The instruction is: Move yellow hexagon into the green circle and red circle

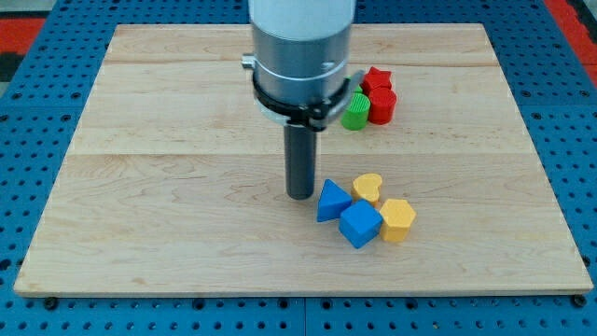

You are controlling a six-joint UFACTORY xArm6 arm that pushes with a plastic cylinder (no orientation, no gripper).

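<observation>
The yellow hexagon [398, 219] lies at the view's lower right of centre, touching a blue cube [360, 224]. The green circle [355, 110] and the red circle [382, 105] stand side by side near the view's top, right of centre, well above the hexagon. My tip [299, 195] rests on the board just left of a blue triangle [331, 200], about a hundred pixels left of the yellow hexagon and not touching it.
A yellow heart [367, 188] sits between the blue triangle and the yellow hexagon, above the blue cube. A red star [376, 79] lies just above the red circle. The wooden board [168, 215] ends at a blue pegboard surround.
</observation>
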